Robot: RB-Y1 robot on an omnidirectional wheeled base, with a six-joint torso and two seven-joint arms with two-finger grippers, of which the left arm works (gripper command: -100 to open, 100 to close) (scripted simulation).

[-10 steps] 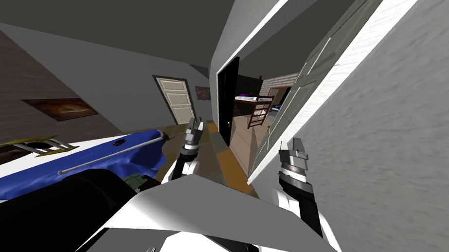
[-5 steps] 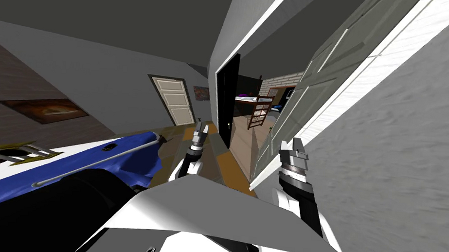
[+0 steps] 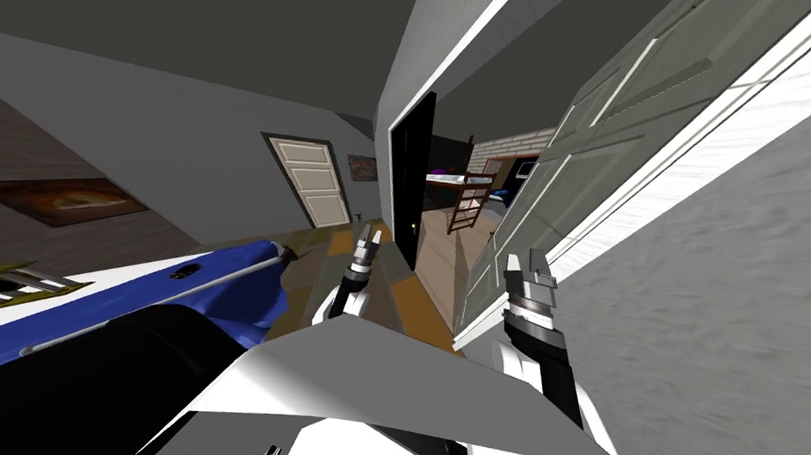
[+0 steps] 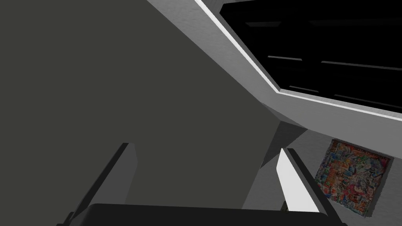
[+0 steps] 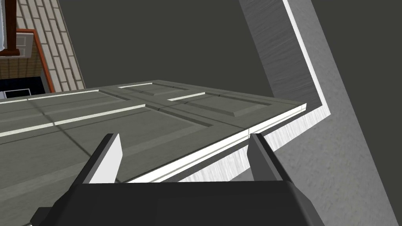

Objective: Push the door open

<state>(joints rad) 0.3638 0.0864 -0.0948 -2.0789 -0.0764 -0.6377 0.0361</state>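
1. The door (image 3: 574,182) was seen part-open: the grey-green panelled leaf stood swung off its white frame (image 3: 753,132) at an angle. A room with a bunk bed (image 3: 459,193) was visible through the gap.
2. Progress was judged as mid-way. The latch was cleared and the leaf was swung some way, but it was not yet folded back. More push was judged to be left.
3. The right gripper (image 3: 529,263) was held up just beside the leaf's lower part. Its jaws were spread wide and nothing was gripped.
4. In the right wrist view the door face (image 5: 157,117) was seen directly ahead of the jaws. The leaf's pale edge ran across between the two fingers, with the frame just beyond it. Contact with the leaf could not be confirmed.
5. The left gripper (image 3: 366,240) was held out toward the hallway, well apart from the door. Its jaws were also spread wide and empty.
6. A flat push with the right arm against the face was judged to be the remaining move.
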